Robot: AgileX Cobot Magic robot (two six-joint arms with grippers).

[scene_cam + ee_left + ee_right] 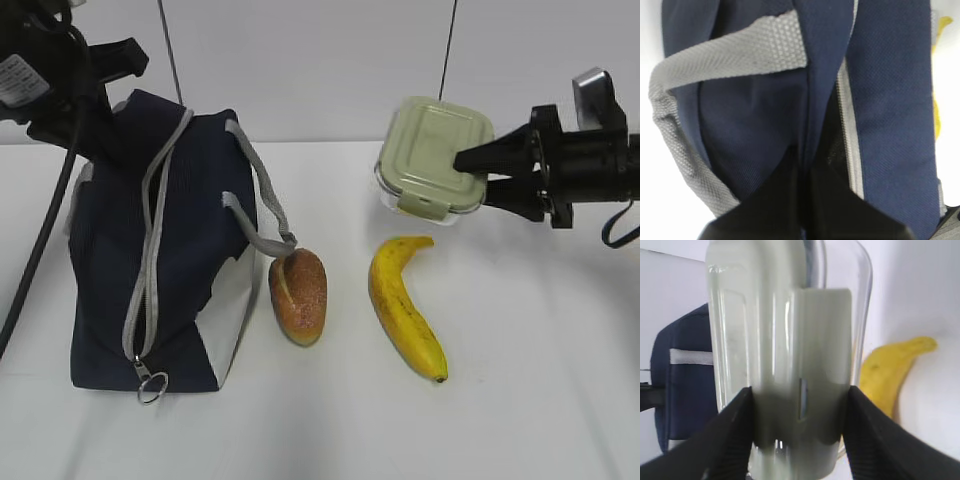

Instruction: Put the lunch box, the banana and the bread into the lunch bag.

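Note:
The navy lunch bag (190,260) stands at the left, its grey zipper band (150,260) parted along the top. My left gripper (100,112) is at the bag's far top edge; in the left wrist view it (802,165) is shut on a fold of the bag's fabric (890,100) beside the zipper. My right gripper (478,175) is shut on the lunch box (430,150), holding it tilted above the table at the right; it fills the right wrist view (785,330). The bread (298,295) and the banana (400,305) lie on the table between bag and box.
The bag's grey strap handle (262,210) hangs down toward the bread. The ring pull (152,387) lies at the bag's near bottom corner. The white table (540,400) runs to a pale wall behind. The banana also shows in the right wrist view (890,370).

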